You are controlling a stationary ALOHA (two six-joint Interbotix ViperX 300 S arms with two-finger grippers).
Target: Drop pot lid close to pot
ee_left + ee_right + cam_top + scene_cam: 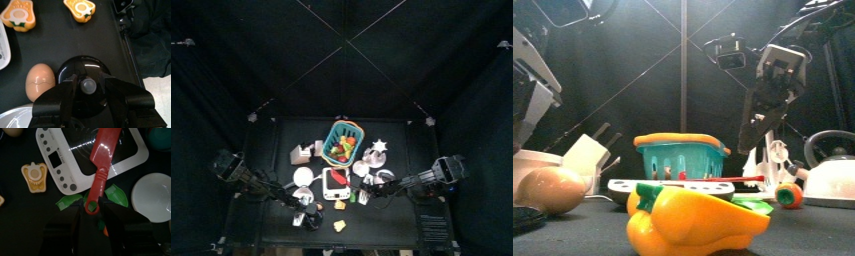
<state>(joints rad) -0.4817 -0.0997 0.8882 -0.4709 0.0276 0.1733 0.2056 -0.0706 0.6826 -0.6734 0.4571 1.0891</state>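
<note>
A basket [345, 139] is placed near the counter's [385, 225] back edge at the middle, with a toy cooktop set before it. The pot lid [83, 80] is found toward the front left corner, just beside an egg [40, 81], and a kettle [831, 170] is set near the right edge.

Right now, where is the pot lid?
In the left wrist view the black pot lid lies on the table beneath the left gripper, beside a brown egg.

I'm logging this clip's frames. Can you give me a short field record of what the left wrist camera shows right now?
lid: black pot lid with grey knob, lying on the table
left gripper: above the lid, jaws spread either side of the knob
beside lid: brown egg
farther off: two yellow pepper halves
pot: not identifiable
</note>
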